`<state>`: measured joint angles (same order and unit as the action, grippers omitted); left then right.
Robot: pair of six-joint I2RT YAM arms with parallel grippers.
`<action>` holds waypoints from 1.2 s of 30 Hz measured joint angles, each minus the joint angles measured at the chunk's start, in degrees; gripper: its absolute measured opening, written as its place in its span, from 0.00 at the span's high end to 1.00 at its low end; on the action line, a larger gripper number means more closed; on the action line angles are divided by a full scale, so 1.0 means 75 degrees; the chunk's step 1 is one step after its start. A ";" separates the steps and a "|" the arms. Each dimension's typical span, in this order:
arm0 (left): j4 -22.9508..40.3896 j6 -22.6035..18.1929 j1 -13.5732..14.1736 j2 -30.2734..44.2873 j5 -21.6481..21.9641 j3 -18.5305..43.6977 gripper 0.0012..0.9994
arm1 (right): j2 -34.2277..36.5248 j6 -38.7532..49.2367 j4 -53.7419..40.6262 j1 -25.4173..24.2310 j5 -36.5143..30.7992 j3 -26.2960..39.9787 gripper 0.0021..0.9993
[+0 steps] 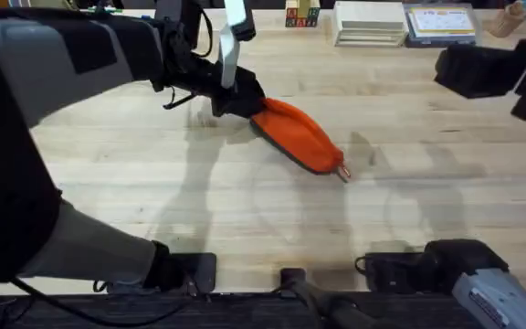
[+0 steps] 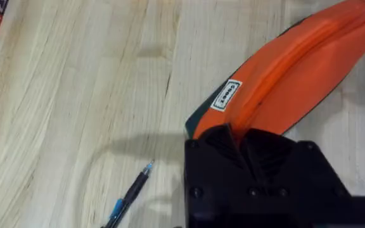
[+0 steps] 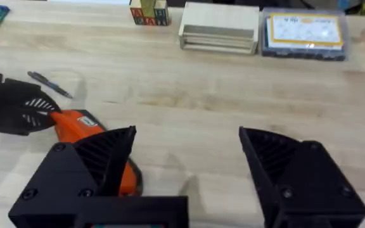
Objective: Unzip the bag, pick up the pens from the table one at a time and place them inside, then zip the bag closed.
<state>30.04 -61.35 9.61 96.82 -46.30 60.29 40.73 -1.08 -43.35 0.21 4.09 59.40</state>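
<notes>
Your left gripper is clamped on the far end of the bag — in the left wrist view the black fingers pinch the orange fabric right by the white label. The bag lies diagonally mid-table, zipper closed, pull tab at the near end. One pen lies on the wood just beside that gripper. Your right gripper hangs with fingers wide apart — holding nothing.

Black ribbed fingers — grey-sleeved arms (cabled)
</notes>
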 joint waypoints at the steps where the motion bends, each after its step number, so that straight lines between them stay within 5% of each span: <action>1: 0.0000 -0.0001 0.0000 0.0002 0.0003 0.0000 0.96 | 0.0000 -0.0069 -0.0076 0.0000 0.0055 0.0000 0.00; 16: 0.0009 0.0049 0.0000 0.0002 0.0003 0.0000 0.96 | 0.0000 -0.0318 -0.3026 0.0006 0.1991 0.0006 0.00; 36: 0.0008 0.0065 0.0000 0.0002 0.0003 0.0000 0.96 | 0.0000 0.1317 -0.3240 0.0909 0.2576 0.0003 0.00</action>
<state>30.10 -60.86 9.61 96.84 -46.28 60.29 40.73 8.80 -67.65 7.02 23.41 59.42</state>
